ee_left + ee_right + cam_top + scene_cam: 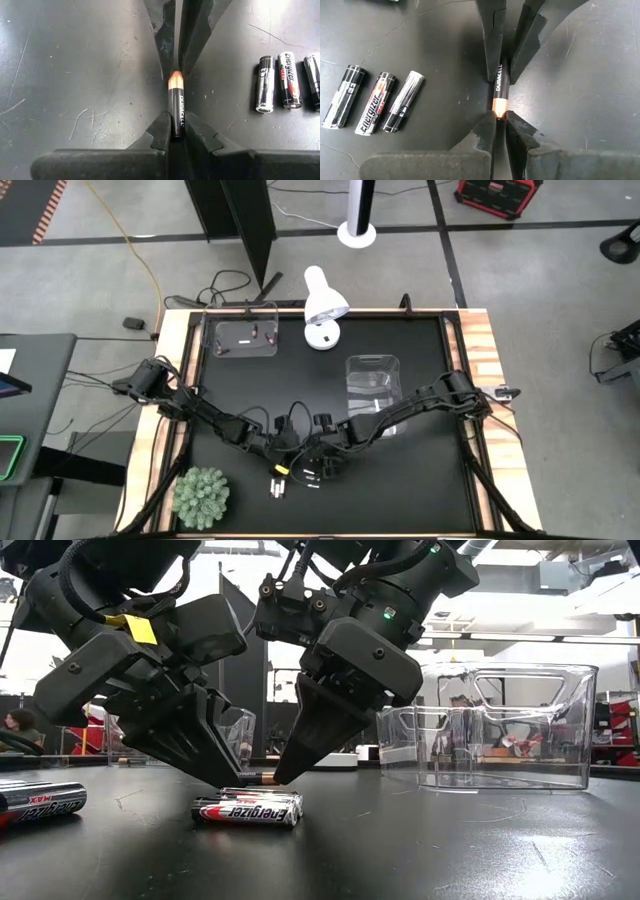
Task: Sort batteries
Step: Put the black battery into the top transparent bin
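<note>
One dark Duracell battery (176,102) with a copper band is between both grippers near the table's front middle. My left gripper (175,129) is shut on its black end, and my right gripper (500,116) is shut on its copper end. In the low view the left gripper (228,780) and right gripper (282,776) meet tip to tip just over the table. Three more batteries (375,102) lie flat side by side close by, seen in front as the Energizer batteries (246,810). My left gripper pinches the battery's black end (176,122) between its two fingers, slanting down from the table's left, in line with the battery. The battery lies about level, low over the table; whether it touches the table, I cannot tell. My right gripper pinches the battery's copper end (500,106) between its two fingertips, slanting down from the table's right, in line with the battery and facing the left gripper's fingers (492,45).
A clear bin (245,338) holding a few batteries stands at the far left, and a second clear bin (372,375) is right of the middle. A white lamp (322,305) stands at the far edge, a green plant ball (200,497) at the near left. More batteries lie left.
</note>
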{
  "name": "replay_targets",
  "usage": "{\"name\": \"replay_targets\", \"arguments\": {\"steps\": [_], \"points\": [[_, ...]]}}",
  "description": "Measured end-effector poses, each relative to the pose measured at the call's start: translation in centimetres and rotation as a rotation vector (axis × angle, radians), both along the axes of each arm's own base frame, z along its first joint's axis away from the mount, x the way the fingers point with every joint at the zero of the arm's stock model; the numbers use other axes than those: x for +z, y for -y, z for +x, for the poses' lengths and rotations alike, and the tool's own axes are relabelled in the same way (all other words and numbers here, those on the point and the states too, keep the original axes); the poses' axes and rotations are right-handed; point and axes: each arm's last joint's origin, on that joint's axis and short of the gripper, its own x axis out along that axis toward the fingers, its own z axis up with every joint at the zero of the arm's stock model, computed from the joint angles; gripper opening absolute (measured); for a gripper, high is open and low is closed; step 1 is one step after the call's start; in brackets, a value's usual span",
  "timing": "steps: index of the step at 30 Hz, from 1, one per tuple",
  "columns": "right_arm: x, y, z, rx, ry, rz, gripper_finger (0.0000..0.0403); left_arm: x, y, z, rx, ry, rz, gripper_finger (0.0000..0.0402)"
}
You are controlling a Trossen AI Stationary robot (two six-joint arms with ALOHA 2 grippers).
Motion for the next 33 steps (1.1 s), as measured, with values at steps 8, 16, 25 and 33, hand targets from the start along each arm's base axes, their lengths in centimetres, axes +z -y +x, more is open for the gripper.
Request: {"name": "replay_targets", "arguments": {"steps": [8, 16, 25, 33], "points": [[0.0, 0.0, 0.0, 0.0, 0.001, 0.001, 0.0059, 0.0, 0.0, 0.0, -0.003, 0.002, 0.002, 0.0028], [0.1, 0.0, 0.1, -0.029, 0.009, 0.015, 0.0149, 0.0, 0.0, 0.0, -0.002, 0.005, 0.0, 0.0028], [1.2, 0.1, 0.0, -0.012, -0.002, -0.024, 0.0213, 0.4, -0.1, -0.2, -0.001, -0.008, 0.004, 0.0028], [4.7, 0.3, 0.0, -0.006, 0.076, -0.131, 0.0207, 3.5, -1.5, -1.6, 0.046, -0.025, 0.038, 0.0028]]}}
